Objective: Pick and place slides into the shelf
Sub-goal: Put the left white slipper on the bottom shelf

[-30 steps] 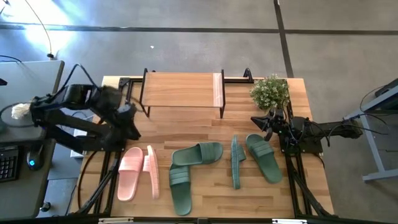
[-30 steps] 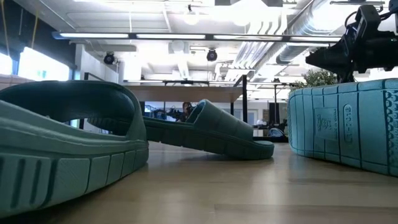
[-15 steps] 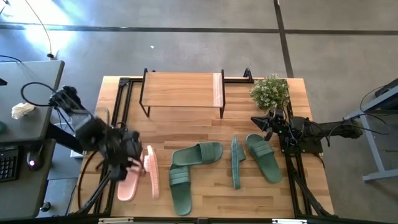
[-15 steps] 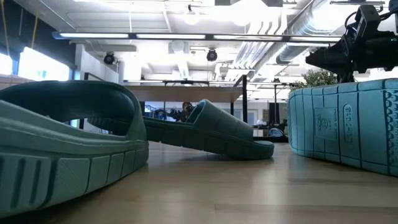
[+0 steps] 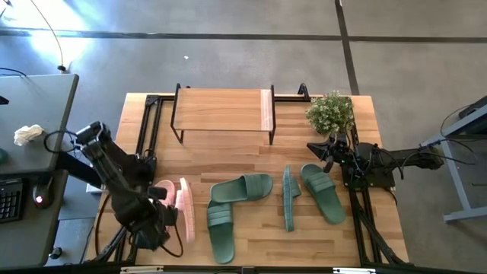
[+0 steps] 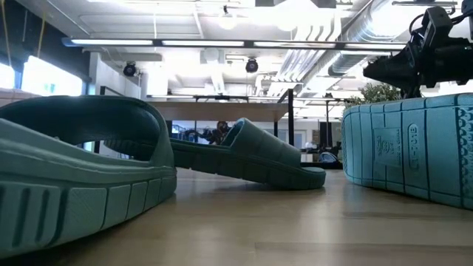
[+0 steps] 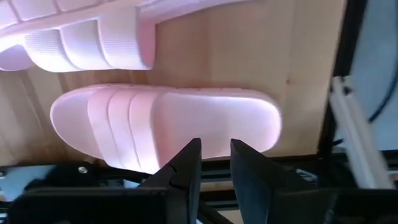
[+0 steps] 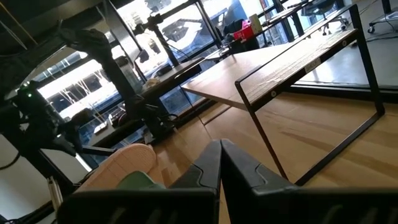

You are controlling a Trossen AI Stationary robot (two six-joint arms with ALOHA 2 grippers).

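Observation:
The light pink slide (image 7: 168, 127) lies flat on its sole at the table's left front; it also shows in the high view (image 5: 161, 190). Its mate (image 5: 186, 209) stands on its side edge right beside it. My left gripper (image 7: 214, 155) hovers over the flat pink slide's footbed, fingers a little apart and empty; it also shows in the high view (image 5: 161, 221). Several dark green slides (image 5: 242, 188) (image 5: 221, 227) (image 5: 322, 192) lie on the table, one (image 5: 289, 198) on its edge. The shelf (image 5: 223, 110) stands at the far side. My right gripper (image 8: 221, 149) waits shut at the right edge (image 5: 323, 150).
A potted plant (image 5: 331, 113) stands at the far right, beside the shelf. The shelf's plank top is bare, and bare table shows between the shelf and the slides. In the low view the green slides (image 6: 74, 170) (image 6: 410, 155) fill the foreground.
My left arm has swung from beside the shelf's left end toward the table's near edge and has turned about. Its gripper now stands over the flat pink slide. The slides have not moved.

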